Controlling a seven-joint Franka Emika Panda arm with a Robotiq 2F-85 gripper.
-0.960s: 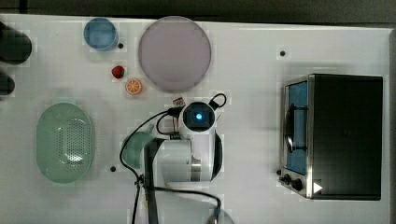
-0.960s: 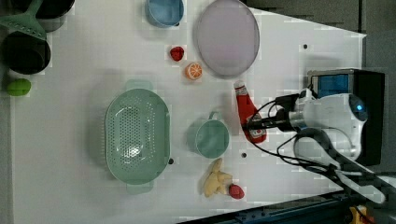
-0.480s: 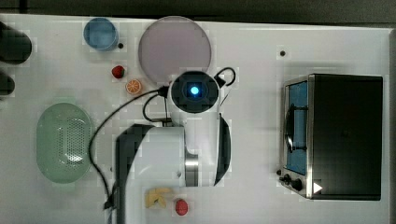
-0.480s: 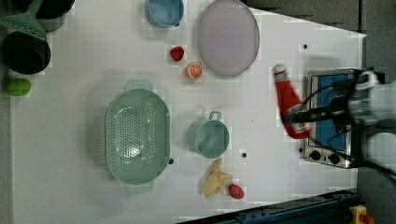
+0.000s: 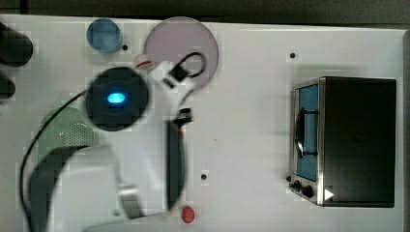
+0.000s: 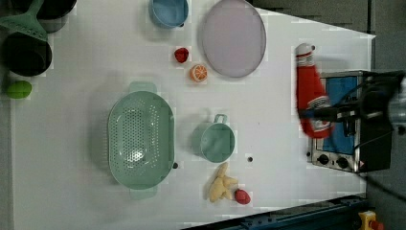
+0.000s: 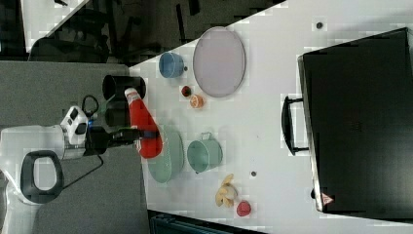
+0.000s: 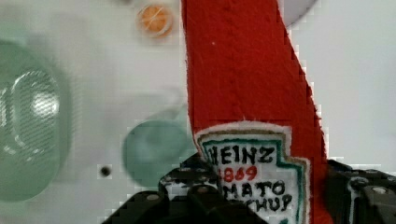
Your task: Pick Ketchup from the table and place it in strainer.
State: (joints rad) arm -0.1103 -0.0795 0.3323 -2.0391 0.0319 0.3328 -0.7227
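One red ketchup bottle (image 6: pixel 311 98) hangs clear of the white table (image 6: pixel 268 124), clamped low on its body by the robot's black gripper (image 6: pixel 320 113); in the wrist view the two fingers (image 8: pixel 187 184) press either flank of the bottle beside its white stitched label. The bottle looks soft and fuzzy, like fabric, with a tapering neck, a white cap and lettering reading "HEINZ" over a red date. In the left view it shows against the toaster oven's (image 6: pixel 356 120) blue-tinted door, well apart from the strainer (image 6: pixel 140 139). The strainer is a pale green oval plastic basket with a broad rim, two stub handles and a base peppered with small holes. Just beside the strainer sits a small round teal cup (image 6: pixel 217 142) with a loop handle; beyond that cup lie a peeled banana (image 6: pixel 220 184) and a red ball-like fruit (image 6: pixel 242 196). Near the strainer's far end are a strawberry (image 6: pixel 181 54), an orange slice (image 6: pixel 198 73), a smooth lilac plate (image 6: pixel 233 37) and a blue bowl (image 6: pixel 168 11). Bare tabletop lies open between the strainer and the toaster oven, apart from the teal cup, the banana and the red ball-like fruit.
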